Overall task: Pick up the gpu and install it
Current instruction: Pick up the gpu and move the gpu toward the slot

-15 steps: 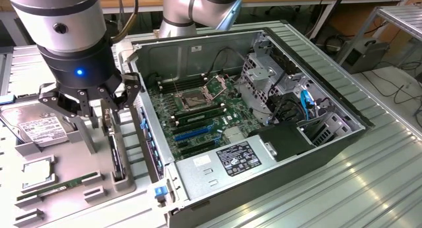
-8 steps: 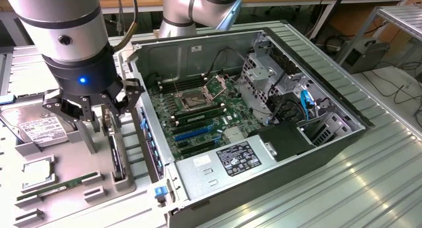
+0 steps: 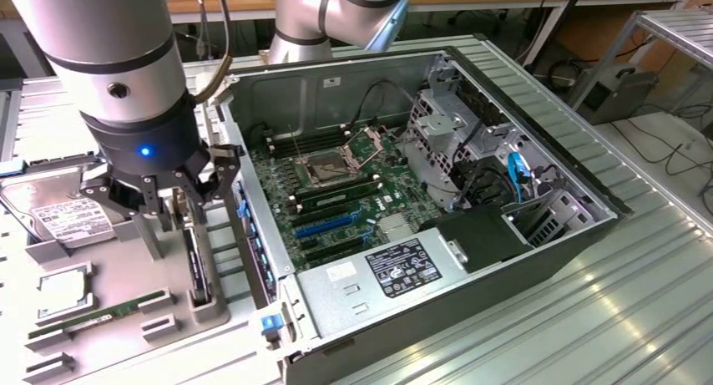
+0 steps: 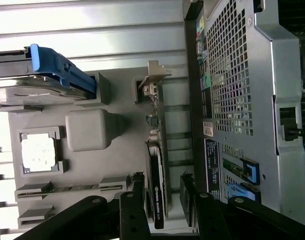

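The gpu (image 3: 197,266) stands on edge in a slot of the grey parts tray (image 3: 134,335), just at the exterior view's left of the open computer case. In the wrist view the gpu (image 4: 156,192) is seen edge-on, with its black fan side and its silver bracket (image 4: 153,82) at the far end. My gripper (image 3: 187,203) hangs directly over the card. The gripper (image 4: 162,195) is open, one black finger (image 4: 137,192) on each side of the card's fan end, with a gap on both sides.
The open computer case (image 3: 579,226) lies on the metal table, its motherboard (image 3: 334,193) and blue expansion slots (image 3: 323,225) exposed. The tray also holds a hard drive (image 3: 65,218), a processor (image 3: 67,289) and a RAM stick (image 3: 106,311). The case's perforated rear wall (image 4: 232,85) stands close beside the card.
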### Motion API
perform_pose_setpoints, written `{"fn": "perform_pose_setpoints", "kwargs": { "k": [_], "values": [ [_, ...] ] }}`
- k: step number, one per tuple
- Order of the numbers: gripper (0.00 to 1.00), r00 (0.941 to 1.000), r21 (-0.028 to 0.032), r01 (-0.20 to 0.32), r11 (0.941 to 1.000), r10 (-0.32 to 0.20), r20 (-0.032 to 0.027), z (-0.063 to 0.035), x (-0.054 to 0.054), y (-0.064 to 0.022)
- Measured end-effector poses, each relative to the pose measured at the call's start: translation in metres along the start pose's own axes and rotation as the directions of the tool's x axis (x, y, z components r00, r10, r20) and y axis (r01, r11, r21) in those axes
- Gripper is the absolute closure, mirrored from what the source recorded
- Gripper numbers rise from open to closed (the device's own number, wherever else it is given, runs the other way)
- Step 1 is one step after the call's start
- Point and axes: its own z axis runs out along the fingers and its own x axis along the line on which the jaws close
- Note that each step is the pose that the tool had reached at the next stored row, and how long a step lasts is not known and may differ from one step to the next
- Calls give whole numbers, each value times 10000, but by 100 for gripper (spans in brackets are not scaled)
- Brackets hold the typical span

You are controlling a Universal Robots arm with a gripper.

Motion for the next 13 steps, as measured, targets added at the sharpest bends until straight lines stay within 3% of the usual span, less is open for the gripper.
{"fn": "perform_pose_setpoints", "kwargs": {
  "k": [13],
  "values": [
    [58, 10000, 0, 0, 10000, 0, -1, 287, 41, 22]
  ]
}}
